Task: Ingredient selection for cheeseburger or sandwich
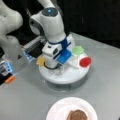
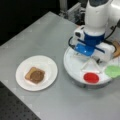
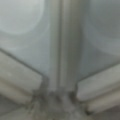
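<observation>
The gripper is lowered into the white divided tray, and in both front views the wrist body hides its tips, so whether the jaws are open or closed, or hold anything, cannot be told. In the wrist view only the tray's pale dividers fill the frame, very near the camera. The loose ingredients lie around the jaws in the tray: the yellow cheese square sits just beside them toward a front view's left, the green lettuce lies beyond the wrist toward that view's right and top, and the red disc rests near the tray rim toward that view's right. In a front view a tan piece shows at the tray's far edge, partly hidden by the arm. Well apart from the jaws, on the grey worktop, stands the white paper plate; on it lies a tan bread square with the brown patty on top, the started sandwich.
</observation>
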Available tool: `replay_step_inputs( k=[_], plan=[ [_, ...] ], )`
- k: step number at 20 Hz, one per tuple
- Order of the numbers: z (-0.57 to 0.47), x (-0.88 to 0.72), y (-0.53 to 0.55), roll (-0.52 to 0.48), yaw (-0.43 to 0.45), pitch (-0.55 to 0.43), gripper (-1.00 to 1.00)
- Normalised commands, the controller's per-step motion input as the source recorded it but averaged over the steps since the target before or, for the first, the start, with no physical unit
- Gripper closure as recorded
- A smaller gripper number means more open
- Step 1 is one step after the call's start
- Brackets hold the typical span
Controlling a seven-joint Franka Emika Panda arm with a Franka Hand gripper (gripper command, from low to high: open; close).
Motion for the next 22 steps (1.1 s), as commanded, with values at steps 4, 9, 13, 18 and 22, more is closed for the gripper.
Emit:
replay_step_inputs(
  k=[4,9,13,18,22],
  plan=[
    [-0.19,-0.11,0.01,-0.068,0.046,-0.167,-1.00],
    [-0.24,-0.16,-0.03,-0.074,0.141,-0.129,-1.00],
    [-0.25,-0.18,-0.05,-0.093,0.253,-0.099,-1.00],
    [-0.21,-0.22,-0.09,-0.092,0.426,-0.073,-1.00],
    [-0.18,-0.28,-0.14,-0.082,0.343,-0.074,-1.00]
  ],
)
